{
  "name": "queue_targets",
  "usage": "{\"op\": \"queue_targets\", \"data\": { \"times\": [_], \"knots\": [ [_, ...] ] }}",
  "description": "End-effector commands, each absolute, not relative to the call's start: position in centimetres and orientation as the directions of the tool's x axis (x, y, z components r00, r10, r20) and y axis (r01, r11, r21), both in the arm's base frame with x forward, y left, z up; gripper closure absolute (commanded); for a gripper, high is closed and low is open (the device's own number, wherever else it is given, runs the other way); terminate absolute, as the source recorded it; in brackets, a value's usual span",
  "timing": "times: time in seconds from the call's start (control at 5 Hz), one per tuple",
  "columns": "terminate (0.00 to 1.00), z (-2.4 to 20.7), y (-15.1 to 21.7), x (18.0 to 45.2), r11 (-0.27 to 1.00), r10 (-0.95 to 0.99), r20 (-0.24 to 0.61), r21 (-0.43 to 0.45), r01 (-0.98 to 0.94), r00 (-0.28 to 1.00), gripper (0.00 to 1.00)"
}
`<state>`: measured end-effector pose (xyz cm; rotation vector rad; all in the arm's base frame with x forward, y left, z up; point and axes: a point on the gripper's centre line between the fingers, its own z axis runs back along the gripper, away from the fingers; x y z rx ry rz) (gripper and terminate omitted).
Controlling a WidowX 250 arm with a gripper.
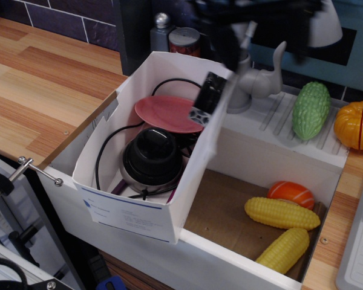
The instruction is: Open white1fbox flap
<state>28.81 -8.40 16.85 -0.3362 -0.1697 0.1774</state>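
The white1fbox (130, 211) stands open at the left end of the sink, with a thin blue stripe and blue print on its front wall. Inside lie a pink plate (169, 113), a black round device (152, 157) and a black cable. The flap (207, 99) is swung up and over to the box's right side. It is seen nearly edge-on, with its black patch and barcode out of sight. My gripper (266, 39) is a dark blur above and to the right of the flap, near the faucet. Its two fingers stand wide apart with nothing between them, clear of the flap.
A grey faucet (248, 78) stands just right of the box. The sink basin (230, 217) holds two yellow corn cobs (282, 212) and an orange-red toy (290, 193). A green gourd (310, 110) and a pumpkin (355, 125) sit on the drainer. The wooden counter (42, 90) lies to the left, and a can (184, 41) stands behind the box.
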Motion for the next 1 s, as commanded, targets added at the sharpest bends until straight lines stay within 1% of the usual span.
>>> {"op": "queue_targets", "data": {
  "times": [0.0,0.2,0.4,0.6,0.8],
  "knots": [
    [0.00,14.9,-10.2,31.1,0.857,0.284,0.152,-0.483,-0.179,0.947,0.00],
    [0.00,13.2,-11.1,31.2,0.841,0.325,0.151,-0.498,-0.212,0.934,0.00],
    [0.00,11.4,-11.3,30.9,0.826,0.358,0.121,-0.503,-0.254,0.926,0.00],
    [0.00,10.4,-11.5,30.9,0.830,0.369,0.119,-0.488,-0.269,0.922,0.00],
    [1.00,9.8,-11.2,30.9,0.849,0.367,0.147,-0.456,-0.267,0.919,0.00]
  ]
}}
